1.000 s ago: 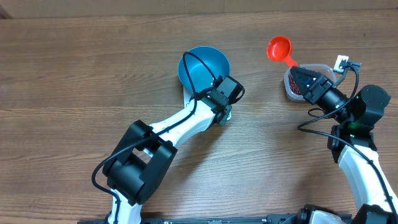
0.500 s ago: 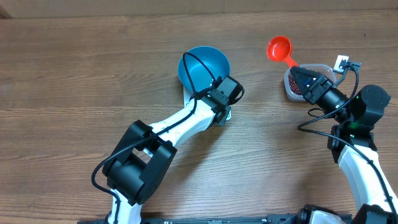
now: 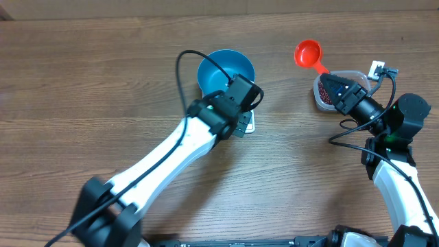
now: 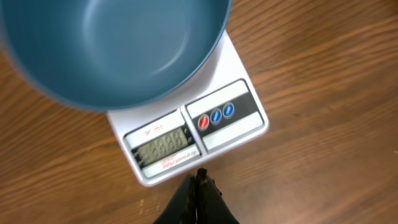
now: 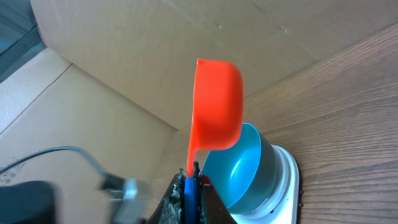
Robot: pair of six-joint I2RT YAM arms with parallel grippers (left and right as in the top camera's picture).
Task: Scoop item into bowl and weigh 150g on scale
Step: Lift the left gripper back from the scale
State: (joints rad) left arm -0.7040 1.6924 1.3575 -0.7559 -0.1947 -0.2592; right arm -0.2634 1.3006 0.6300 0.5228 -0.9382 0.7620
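Left wrist: deep blue bowl [image 4: 112, 43] atop white scale [image 4: 231, 138].

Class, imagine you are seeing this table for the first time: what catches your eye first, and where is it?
The bright blue bowl stands empty on the white scale at the table's middle, with the shut left gripper close by the scale's display edge. On the right side, the right gripper holds a red scoop by the tub of dark beans.
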